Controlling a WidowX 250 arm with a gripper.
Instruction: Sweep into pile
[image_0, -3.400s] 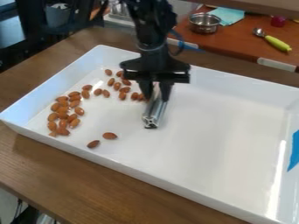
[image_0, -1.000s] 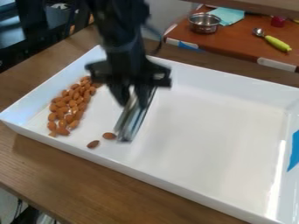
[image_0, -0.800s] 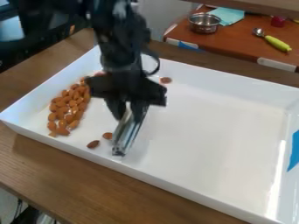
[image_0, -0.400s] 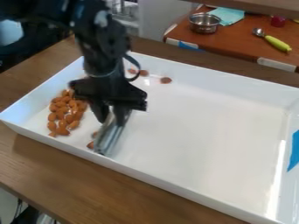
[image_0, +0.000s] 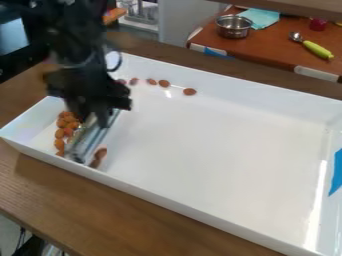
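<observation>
The pincer (image_0: 92, 119) hung over one end of the white tray (image_0: 220, 150) on the bench (image_0: 167, 225), closed on a silvery metal bar (image_0: 92, 140) that slanted down below it toward the tray's near wall. Just left of and below the pincer in the camera view lay the clustered almonds (image_0: 60, 133), partly hidden, with a couple more touching or just beside the bar's lower right, while a loose row (image_0: 163, 83) stretched above and right of the pincer.

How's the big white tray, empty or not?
The tray isn't empty: almonds lie at its left end and along its far wall.
</observation>
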